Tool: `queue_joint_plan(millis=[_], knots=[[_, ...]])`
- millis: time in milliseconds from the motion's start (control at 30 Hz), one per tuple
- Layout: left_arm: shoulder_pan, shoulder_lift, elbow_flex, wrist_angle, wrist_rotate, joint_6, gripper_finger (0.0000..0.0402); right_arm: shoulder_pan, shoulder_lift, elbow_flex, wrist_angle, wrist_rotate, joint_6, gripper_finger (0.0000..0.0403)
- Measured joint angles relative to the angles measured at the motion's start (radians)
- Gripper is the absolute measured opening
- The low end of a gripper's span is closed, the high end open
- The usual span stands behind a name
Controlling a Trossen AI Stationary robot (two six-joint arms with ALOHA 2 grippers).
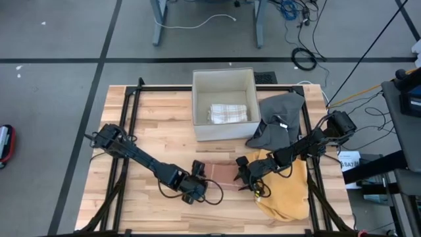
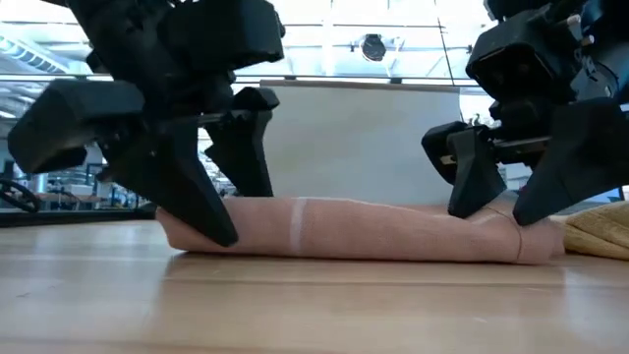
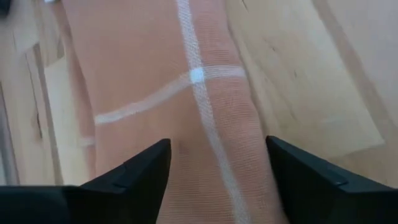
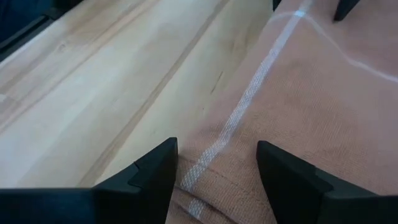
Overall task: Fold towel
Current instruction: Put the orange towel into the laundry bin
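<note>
One folded salmon-pink towel with thin white stripes was laid flat near the front middle of the wooden counter, its long axis running left to right between the two grippers. The left gripper was set at its left end and the right gripper at its right end, each with fingers spread and released. One white box holding one checked cloth, one grey cloth and one yellow cloth were also seen.

Bare wood is left across the lower left and upper left of the table in the high view. The upper middle is blocked by a white box, with a grey cloth at its right. The lower right is taken by a yellow cloth. The centre is filled by the pink towel between both grippers.
</note>
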Motion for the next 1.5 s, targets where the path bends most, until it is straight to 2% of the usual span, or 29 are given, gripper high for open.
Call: queue_joint_plan(millis=[133,300,533,667,900,1033,1200,1333,1500], knots=[[0.005,0.026,0.002,-0.01,0.0,-0.007,0.0226,0.019,0.0,0.0,-0.011,0.007,-0.019,0.021],[0.009,0.045,0.004,-0.01,0.001,-0.021,0.0157,0.052,0.024,0.001,-0.02,0.076,-0.063,0.021],[0.01,0.047,0.003,-0.008,-0.014,-0.023,0.0073,0.053,0.042,0.002,-0.006,0.03,-0.013,0.021],[0.012,0.047,0.003,-0.007,-0.015,-0.02,0.005,0.061,0.043,0.001,0.02,-0.012,0.014,0.021],[0.015,0.048,0.001,-0.002,-0.019,-0.015,0.0042,0.066,0.043,0.001,-0.005,0.041,0.032,0.021],[0.009,0.048,0.0,0.014,0.032,0.019,0.0066,0.066,0.043,0.001,-0.003,0.043,0.044,0.021],[-0.003,0.035,0.009,0.028,0.046,-0.007,0.0153,0.066,0.043,0.001,-0.002,0.048,0.045,0.021],[-0.001,0.033,0.019,0.158,0.063,-0.024,0.0224,0.065,0.043,0.0,0.001,0.051,0.044,0.021],[0.025,0.08,0.02,0.246,0.036,-0.015,0.0262,0.064,0.044,0.0,0.004,0.059,0.041,0.021]])
